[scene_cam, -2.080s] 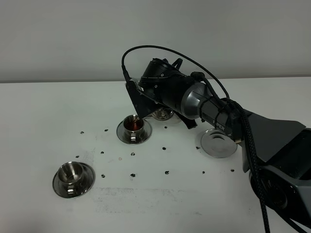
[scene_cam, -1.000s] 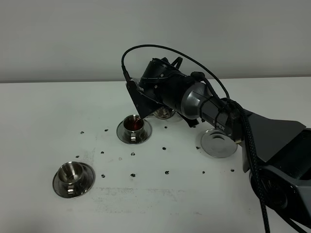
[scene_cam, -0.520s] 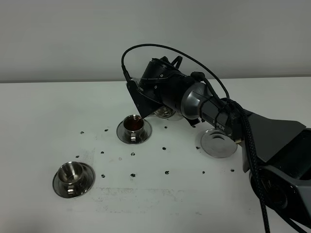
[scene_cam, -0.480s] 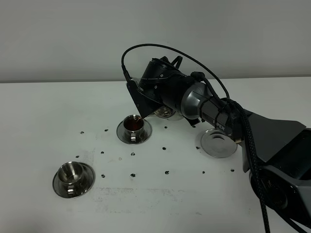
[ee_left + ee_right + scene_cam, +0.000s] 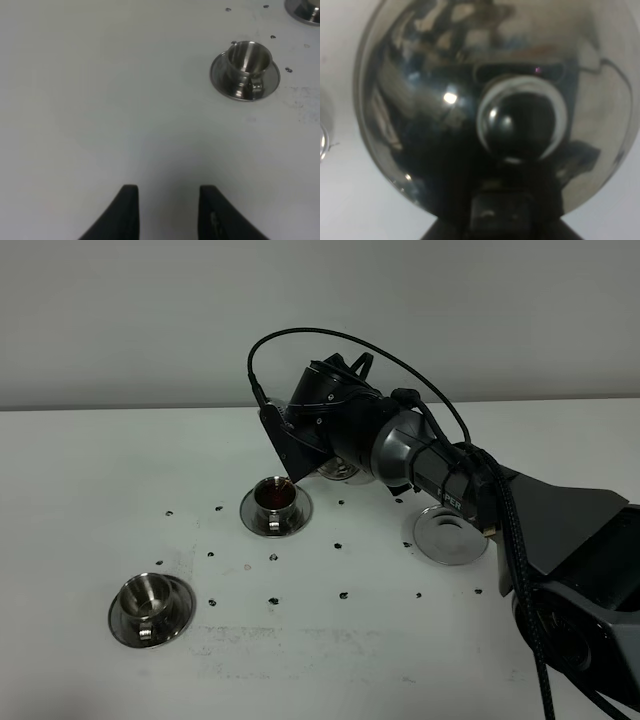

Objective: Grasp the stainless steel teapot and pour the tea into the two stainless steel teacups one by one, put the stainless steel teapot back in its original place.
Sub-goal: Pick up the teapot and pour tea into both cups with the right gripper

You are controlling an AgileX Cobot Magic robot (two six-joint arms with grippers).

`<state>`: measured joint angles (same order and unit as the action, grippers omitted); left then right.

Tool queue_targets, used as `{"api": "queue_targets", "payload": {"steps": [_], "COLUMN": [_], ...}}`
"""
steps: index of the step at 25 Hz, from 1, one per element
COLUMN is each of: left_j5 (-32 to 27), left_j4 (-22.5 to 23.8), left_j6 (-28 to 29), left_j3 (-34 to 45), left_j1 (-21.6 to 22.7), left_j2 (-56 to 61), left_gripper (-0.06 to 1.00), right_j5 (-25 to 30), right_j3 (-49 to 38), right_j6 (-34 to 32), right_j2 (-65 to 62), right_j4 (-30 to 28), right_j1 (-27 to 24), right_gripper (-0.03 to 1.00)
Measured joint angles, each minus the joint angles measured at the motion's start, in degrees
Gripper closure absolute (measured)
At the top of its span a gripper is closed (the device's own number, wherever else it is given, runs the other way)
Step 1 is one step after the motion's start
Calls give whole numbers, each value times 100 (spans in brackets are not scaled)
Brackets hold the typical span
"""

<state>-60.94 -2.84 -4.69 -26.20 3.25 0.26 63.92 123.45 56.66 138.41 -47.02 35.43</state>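
Teapot (image 5: 470, 100) held tilted in right tool (image 5: 310, 455) above filled teacup (image 5: 275, 498).

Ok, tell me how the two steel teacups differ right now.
The far teacup holds dark reddish-brown tea; the near teacup looks empty. The far teacup sits just below the tilted teapot; the near teacup stands alone towards the table's front left. Both are shiny steel, upright, each on a round saucer.

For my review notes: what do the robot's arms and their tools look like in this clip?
The right arm is matte black with a grey metallic cylindrical joint, white lettering just past it, a thin black cable arching above and a braided black cable along its side. The left tool shows only two dark, rounded fingertips.
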Motion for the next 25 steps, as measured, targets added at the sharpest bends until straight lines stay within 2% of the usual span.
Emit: {"api": "queue_targets", "payload": {"steps": [15,25], "left_j5": [0,0], "left_j4": [0,0], "left_j6": [5,5], "left_j3": [0,0], "left_j1": [0,0], "left_j2": [0,0], "left_gripper": [64,64], "right_j5": [-27,45], "right_j3": [0,0], "right_j6": [0,-156], "right_j2": [0,-6], "right_j4": [11,473], "right_j1": [20,27], "right_gripper": [79,79]}}
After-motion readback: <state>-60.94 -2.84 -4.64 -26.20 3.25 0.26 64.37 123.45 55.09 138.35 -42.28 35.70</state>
